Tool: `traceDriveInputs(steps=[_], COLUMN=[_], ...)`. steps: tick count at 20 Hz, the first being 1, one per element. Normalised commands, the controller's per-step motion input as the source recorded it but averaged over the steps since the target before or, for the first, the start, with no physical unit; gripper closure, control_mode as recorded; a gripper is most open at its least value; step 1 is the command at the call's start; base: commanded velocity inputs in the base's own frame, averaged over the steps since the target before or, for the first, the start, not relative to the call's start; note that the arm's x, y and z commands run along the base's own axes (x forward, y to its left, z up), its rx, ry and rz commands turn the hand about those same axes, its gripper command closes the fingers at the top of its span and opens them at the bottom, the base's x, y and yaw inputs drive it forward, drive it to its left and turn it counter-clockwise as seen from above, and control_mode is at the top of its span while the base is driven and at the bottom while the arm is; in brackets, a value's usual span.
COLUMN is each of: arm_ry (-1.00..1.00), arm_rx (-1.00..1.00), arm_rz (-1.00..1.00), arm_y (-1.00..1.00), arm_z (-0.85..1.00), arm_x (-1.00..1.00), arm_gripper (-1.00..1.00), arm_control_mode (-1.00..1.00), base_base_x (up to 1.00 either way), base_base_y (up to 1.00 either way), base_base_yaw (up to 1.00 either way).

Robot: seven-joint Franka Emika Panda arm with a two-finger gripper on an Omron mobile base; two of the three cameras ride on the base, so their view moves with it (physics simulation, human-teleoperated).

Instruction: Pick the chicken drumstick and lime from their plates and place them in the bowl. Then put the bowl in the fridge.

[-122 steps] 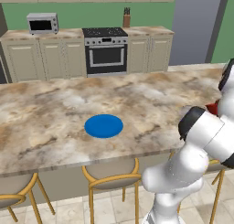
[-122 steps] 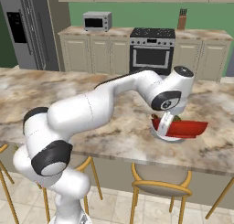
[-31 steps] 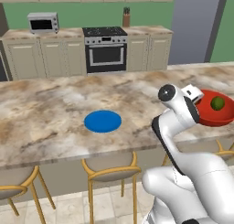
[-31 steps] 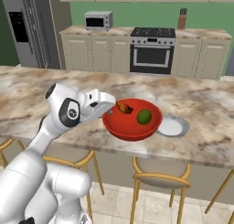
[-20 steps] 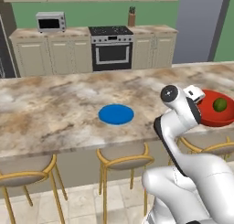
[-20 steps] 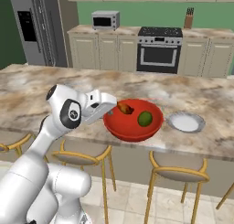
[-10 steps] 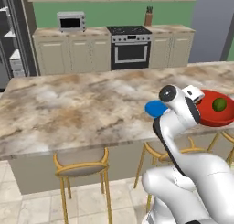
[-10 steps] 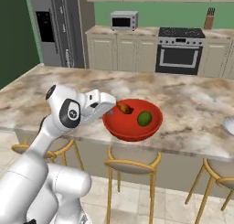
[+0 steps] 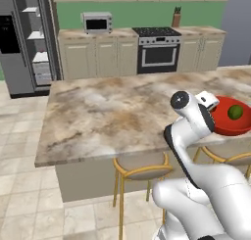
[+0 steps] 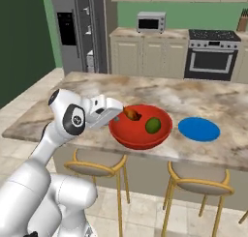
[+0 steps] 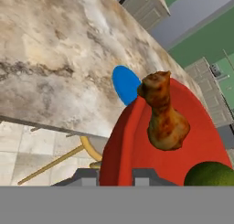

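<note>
My gripper [image 10: 114, 116] is shut on the near rim of the red bowl [image 10: 139, 138], which it holds in the air just above the front edge of the marble island. Inside the bowl lie the brown chicken drumstick [image 10: 131, 114] and the green lime [image 10: 153, 125]. The hand view looks into the bowl [image 11: 137, 141]: the drumstick [image 11: 164, 118] is in the middle and the lime [image 11: 210, 175] at lower right. From the left base view the bowl [image 9: 224, 127] and lime [image 9: 236, 111] sit at the right edge. An empty blue plate [image 10: 199, 128] lies on the island beside the bowl. The grey fridge [image 10: 77, 28] stands at back left, its shelves [image 9: 38, 48] showing.
The marble island [image 9: 112, 116] spans the middle, with wooden stools [image 10: 97, 168] tucked under its near side. A microwave [image 9: 96, 22], stove [image 9: 158, 50] and cream cabinets line the back wall. Tiled floor [image 9: 24, 151] lies left of the island, toward the fridge.
The whole picture has slid right as the base moves left along the island. The fridge has come further into view. The bowl stays held with the drumstick and lime inside.
</note>
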Motion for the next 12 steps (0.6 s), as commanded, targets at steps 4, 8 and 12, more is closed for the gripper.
traceDriveInputs(steps=[4,8,12], arm_ry=[0.0,0.0,0.0], arm_rx=[0.0,0.0,0.0], arm_rz=[0.0,0.0,0.0], arm_y=[0.0,0.0,0.0], arm_z=[0.0,0.0,0.0], arm_x=[0.0,0.0,0.0], arm_gripper=[1.0,1.0,1.0], arm_control_mode=[1.0,1.0,1.0], base_base_x=[0.0,0.0,0.04], base_base_y=[0.94,0.94,0.94], base_base_yaw=[0.0,0.0,0.0])
